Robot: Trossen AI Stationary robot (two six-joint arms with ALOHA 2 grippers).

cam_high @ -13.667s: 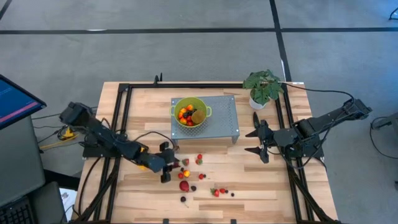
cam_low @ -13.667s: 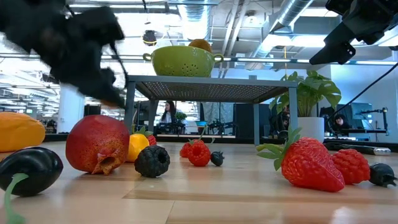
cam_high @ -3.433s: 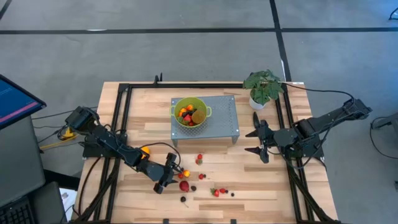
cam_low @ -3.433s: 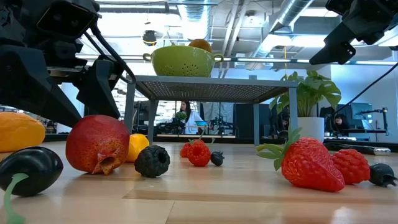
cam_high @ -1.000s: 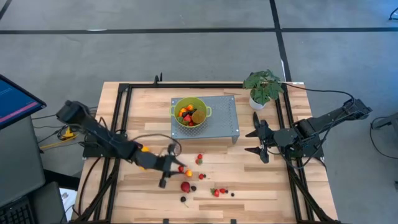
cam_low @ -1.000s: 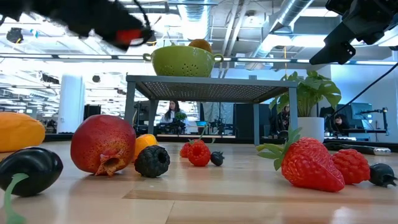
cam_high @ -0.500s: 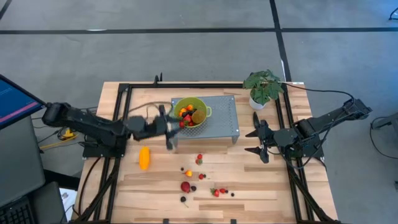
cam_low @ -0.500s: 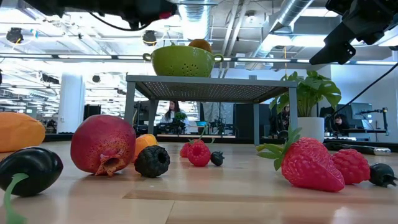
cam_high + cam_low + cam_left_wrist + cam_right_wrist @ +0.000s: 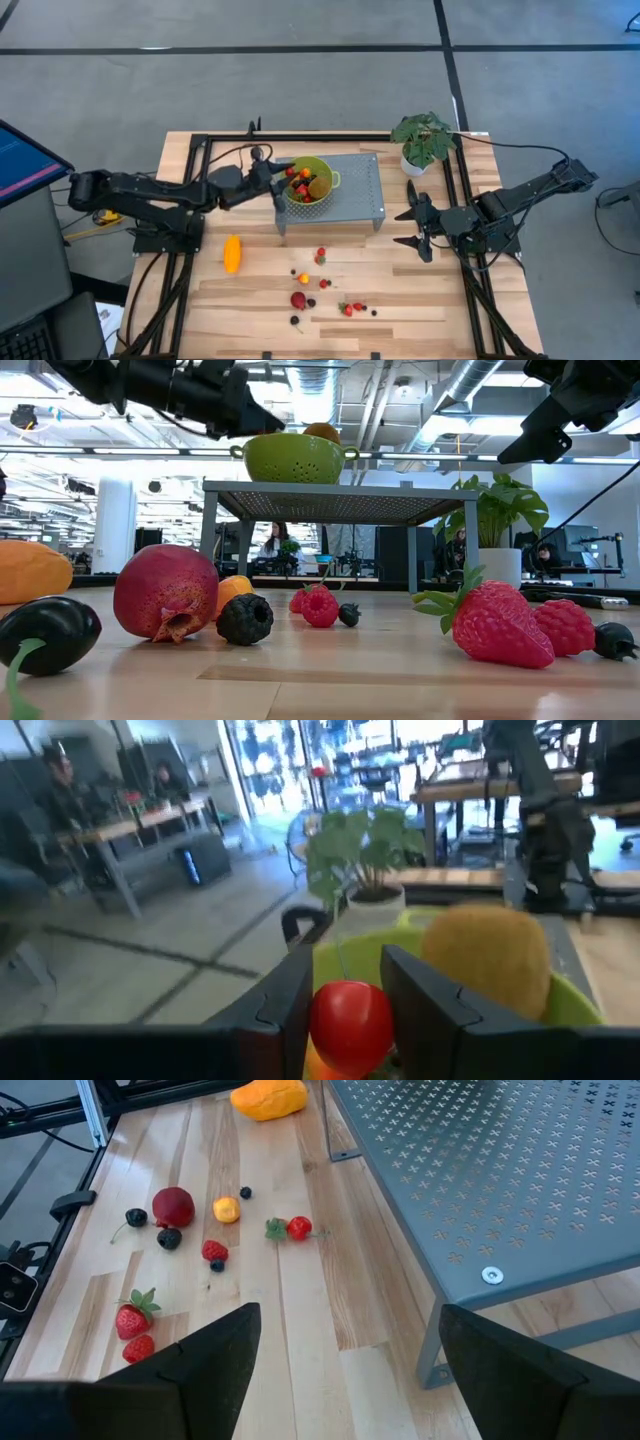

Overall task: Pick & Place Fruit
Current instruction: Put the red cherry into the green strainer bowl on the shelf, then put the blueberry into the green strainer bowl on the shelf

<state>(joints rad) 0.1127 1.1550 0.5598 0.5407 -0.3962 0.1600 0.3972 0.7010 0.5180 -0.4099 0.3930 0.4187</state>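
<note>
A: The left gripper (image 9: 283, 172) has swung up from the table's front half and now hangs at the colander's (image 9: 322, 165) left rim, clamped on a red berry (image 9: 350, 1020).

B: So a drop comes next, I'd judge. Other fruit?

A: Mostly unmoved near the front edge; the mango (image 9: 232, 253) too. The right gripper (image 9: 412, 228), gaping, idles by the rack's right end.

left tool (image 9: 284, 171) | moved from table fruit to green colander (image 9: 322, 192) rim | now grips small red fruit (image 9: 350, 1019)
</note>
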